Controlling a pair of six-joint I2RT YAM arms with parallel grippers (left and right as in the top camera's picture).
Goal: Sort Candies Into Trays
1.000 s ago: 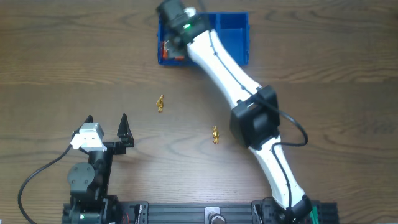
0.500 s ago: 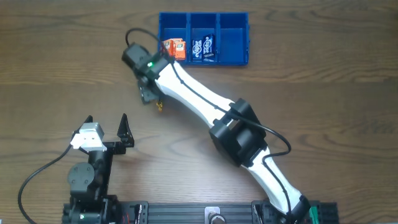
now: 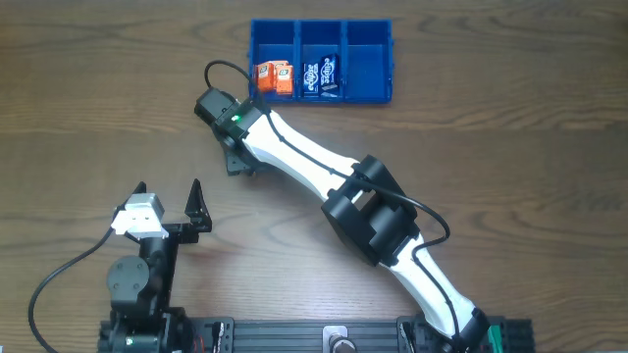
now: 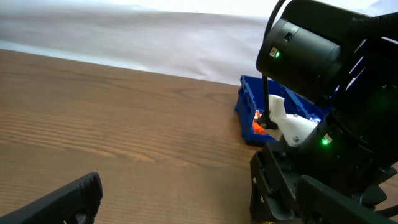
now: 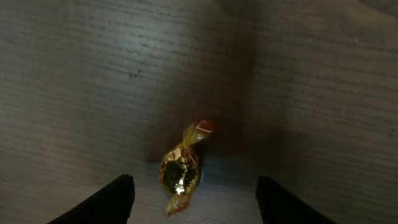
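A gold-wrapped candy lies on the wooden table between the open fingers of my right gripper, which hangs just above it. Seen from above, the right gripper is left of centre, below the blue tray, and it covers the candy. The tray has three compartments: orange candies in the left one, blue candies in the middle one, and a bare right one. My left gripper stands open near its base with nothing in it.
The right arm stretches diagonally across the middle of the table. In the left wrist view its wrist looms close, in front of the blue tray. Bare wood lies to the far left and right.
The right gripper left the tray's left compartment, swung down and left to the gold candy, and now sits lower over it, hiding it from above. The left arm kept still.
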